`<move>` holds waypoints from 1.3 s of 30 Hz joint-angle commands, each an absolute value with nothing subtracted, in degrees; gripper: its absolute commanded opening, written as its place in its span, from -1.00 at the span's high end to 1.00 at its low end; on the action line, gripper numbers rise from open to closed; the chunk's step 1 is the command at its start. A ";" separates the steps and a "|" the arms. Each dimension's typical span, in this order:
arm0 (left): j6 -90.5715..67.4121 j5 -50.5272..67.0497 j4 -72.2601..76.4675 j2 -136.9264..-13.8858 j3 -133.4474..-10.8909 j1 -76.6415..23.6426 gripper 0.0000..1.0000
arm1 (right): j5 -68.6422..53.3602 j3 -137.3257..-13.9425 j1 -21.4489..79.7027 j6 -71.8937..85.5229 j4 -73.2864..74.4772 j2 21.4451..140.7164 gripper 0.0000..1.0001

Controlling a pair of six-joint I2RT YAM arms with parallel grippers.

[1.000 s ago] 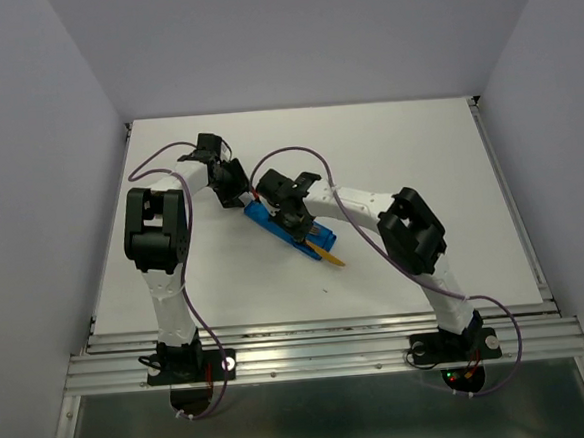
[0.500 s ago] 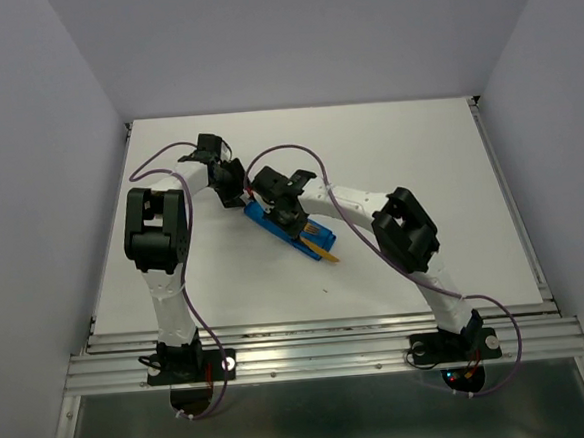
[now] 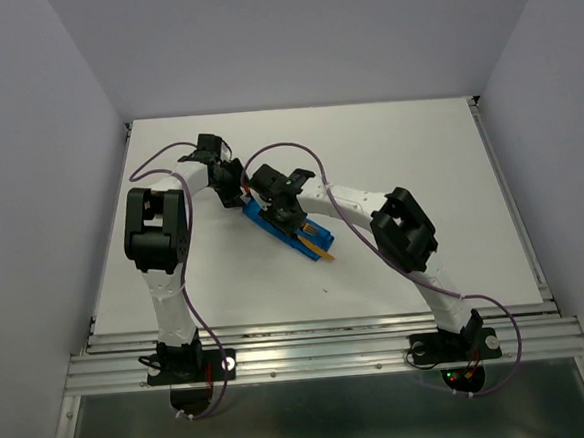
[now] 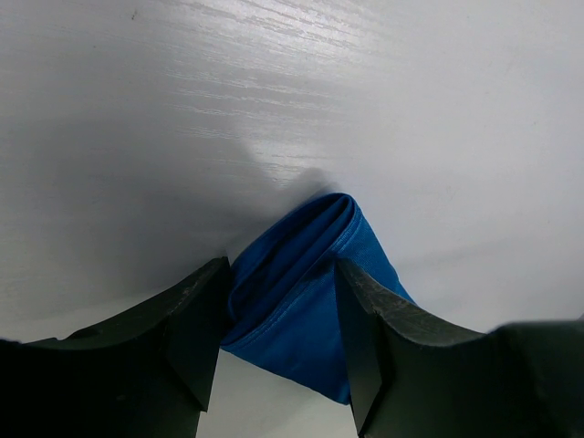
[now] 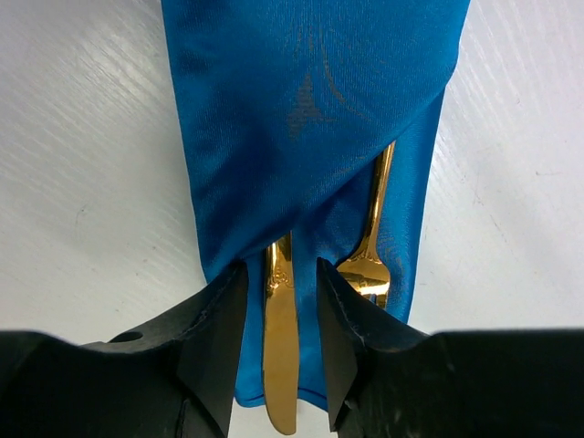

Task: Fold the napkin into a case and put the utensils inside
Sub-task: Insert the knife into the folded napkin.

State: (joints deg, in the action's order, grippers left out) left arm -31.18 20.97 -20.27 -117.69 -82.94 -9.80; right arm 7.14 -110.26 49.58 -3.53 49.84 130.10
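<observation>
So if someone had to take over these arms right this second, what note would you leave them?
Left gripper: part open around one end of the case.
Right gripper: open, straddling one utensil without squeezing it.
Done: case folded; that piece and the other utensil lie side by side under its flap, with their ends showing.
Left: probably nudge the first piece further in, since it overhangs the cloth's edge, then lift both grippers away.

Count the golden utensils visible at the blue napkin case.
2. One utensil lies between the right gripper's fingers, poking out of the case's open end; the other utensil lies just beside it, partly under the fold. More may be hidden under the cloth.
</observation>
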 commanded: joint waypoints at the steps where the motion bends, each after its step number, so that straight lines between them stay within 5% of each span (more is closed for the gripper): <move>1: -30.67 20.92 -21.18 -116.46 -81.91 -10.37 -0.22 | 8.70 -108.81 50.10 -3.08 47.64 125.34 0.16; 16: -30.32 21.01 -21.27 -116.19 -81.91 -10.37 -0.22 | 6.95 -91.85 50.10 -0.18 42.45 113.21 0.19; 39: -30.41 20.74 -21.97 -116.28 -82.70 -10.37 -0.22 | 1.85 -86.66 46.58 0.88 38.41 117.68 0.22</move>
State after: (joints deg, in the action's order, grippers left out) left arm -31.14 20.97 -20.32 -117.69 -82.94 -9.93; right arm 2.85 -87.20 46.98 1.30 40.71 116.60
